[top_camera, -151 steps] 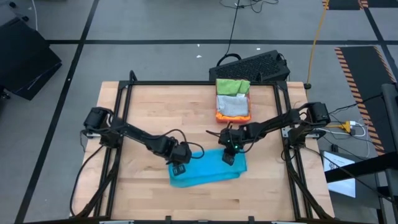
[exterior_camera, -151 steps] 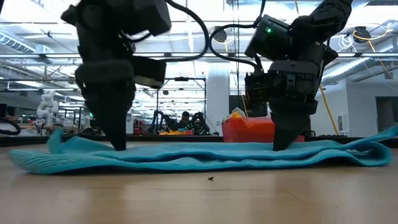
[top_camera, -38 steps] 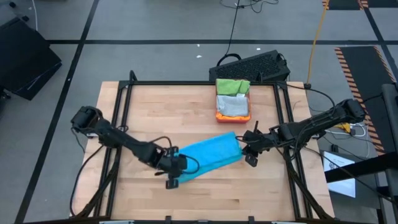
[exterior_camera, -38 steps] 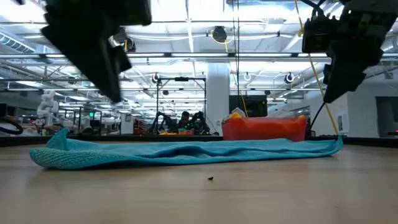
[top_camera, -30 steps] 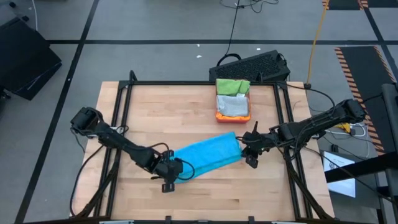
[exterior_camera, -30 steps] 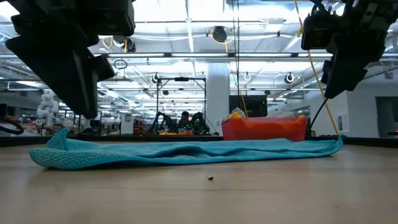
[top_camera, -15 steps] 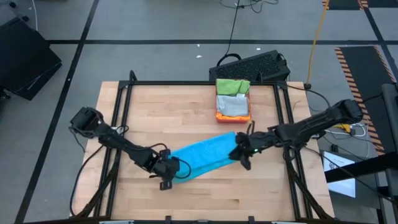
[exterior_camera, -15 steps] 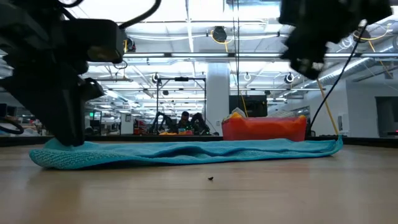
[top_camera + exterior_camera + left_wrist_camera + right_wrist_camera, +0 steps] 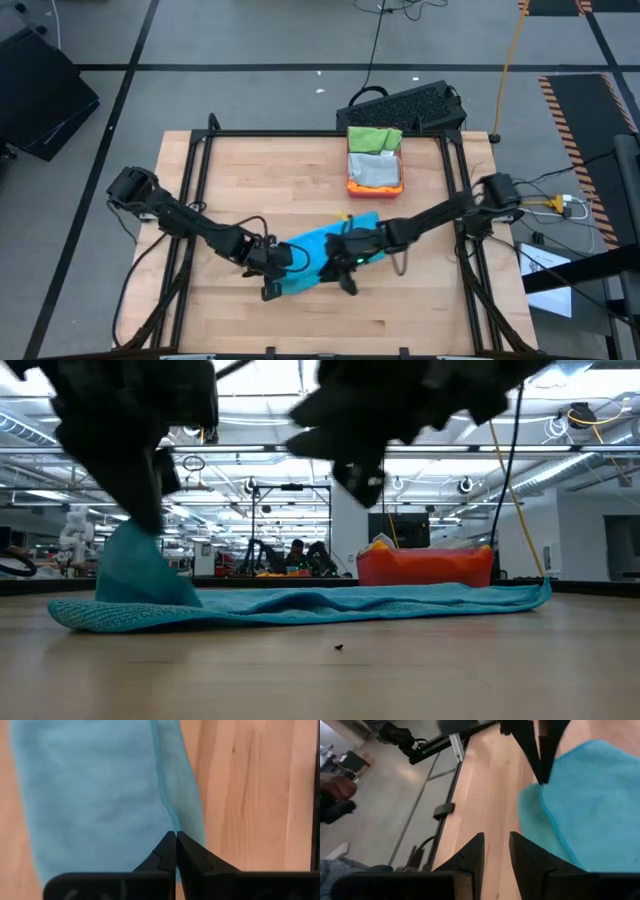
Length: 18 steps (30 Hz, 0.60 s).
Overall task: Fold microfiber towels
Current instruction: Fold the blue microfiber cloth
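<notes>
High view: the blue towel (image 9: 325, 255) lies on the tabletop (image 9: 250, 180) as a folded strip, long axis diagonal, rising toward the pink-red tray (image 9: 375, 172); left end effector (image 9: 272, 281) sits at its lower end, likely to carry that end over.
Low view: that towel end lifts in a peak.
Left wrist view: fingers (image 9: 165, 855) clamped together on the towel's hem.
Right wrist view: right end effector (image 9: 495, 851) fingers slightly apart, empty, over the towel.

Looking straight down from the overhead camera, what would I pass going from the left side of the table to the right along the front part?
Bare wooden table → left gripper, jaws shut on the end of the blue towel → right gripper over the towel → bare wood again.
</notes>
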Tool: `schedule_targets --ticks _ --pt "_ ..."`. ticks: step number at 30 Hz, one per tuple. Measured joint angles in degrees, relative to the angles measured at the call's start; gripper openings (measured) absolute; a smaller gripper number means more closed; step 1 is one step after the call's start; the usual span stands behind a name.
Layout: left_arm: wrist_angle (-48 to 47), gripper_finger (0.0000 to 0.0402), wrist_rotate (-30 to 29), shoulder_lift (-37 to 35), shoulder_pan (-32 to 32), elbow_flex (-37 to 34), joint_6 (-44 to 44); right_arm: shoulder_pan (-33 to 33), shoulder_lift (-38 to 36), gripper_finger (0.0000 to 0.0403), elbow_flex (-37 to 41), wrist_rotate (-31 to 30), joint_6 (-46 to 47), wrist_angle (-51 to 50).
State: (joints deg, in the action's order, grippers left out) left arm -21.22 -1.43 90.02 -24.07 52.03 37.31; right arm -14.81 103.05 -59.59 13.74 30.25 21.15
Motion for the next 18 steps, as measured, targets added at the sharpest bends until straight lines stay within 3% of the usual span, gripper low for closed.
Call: schedule_targets --ticks 7,10,18 --pt "-1.76 0.0006 -5.18 -5.57 1.39 0.0 2.95 -0.37 10.97 0.0082 -9.67 0.07 -3.33 0.05" --pt "-3.12 0.0007 -7.65 -7.35 1.72 -0.01 3.5 -0.39 14.0 0.0082 -11.08 -0.18 -4.57 0.3" --pt "-2.22 0.0005 -7.54 -8.46 2.25 0.04 4.29 0.5 19.67 0.0082 -11.06 -0.39 -5.96 -1.17"
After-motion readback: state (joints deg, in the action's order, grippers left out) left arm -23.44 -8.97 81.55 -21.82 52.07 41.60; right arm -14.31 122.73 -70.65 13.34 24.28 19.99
